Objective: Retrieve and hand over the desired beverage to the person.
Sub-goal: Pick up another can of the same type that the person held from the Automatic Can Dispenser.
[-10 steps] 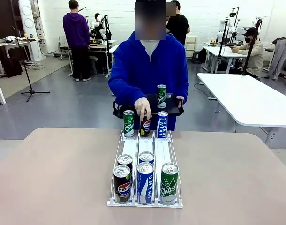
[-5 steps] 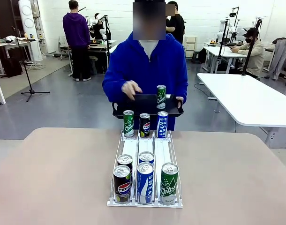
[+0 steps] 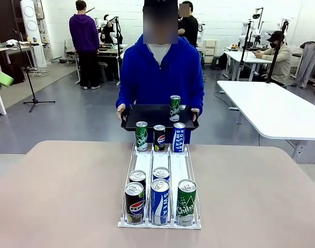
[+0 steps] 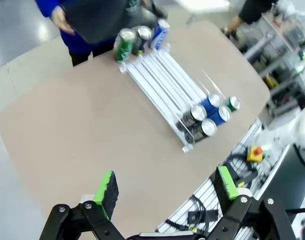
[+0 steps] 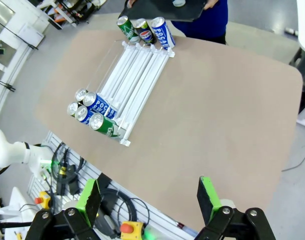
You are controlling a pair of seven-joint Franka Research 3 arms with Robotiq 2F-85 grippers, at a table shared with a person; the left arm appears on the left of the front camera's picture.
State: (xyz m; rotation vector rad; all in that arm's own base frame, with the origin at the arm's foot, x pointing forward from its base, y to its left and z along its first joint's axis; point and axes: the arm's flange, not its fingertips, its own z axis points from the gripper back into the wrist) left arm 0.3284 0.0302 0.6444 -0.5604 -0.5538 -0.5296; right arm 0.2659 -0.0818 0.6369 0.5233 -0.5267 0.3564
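Tray (image 5: 157,11) and person (image 5: 212,25) cropped at top edge. Second-row cans (image 3: 138,176) half hidden behind front cans (image 3: 160,200).

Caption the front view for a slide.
Person holding a black tray with one green can, facing the three-lane can rack.

**A Robotics Lab, Not a Shop**

The room was a wide hall with white walls (image 3: 224,15) and a bare grey floor (image 3: 80,116). White worktables (image 3: 271,111) stood about, a person (image 3: 84,39) stood at a far bench, and a tripod stand (image 3: 30,82) stood nearby. Below the table edge lay loose cables (image 5: 111,201) and what looked like an emergency-stop button (image 5: 126,228).
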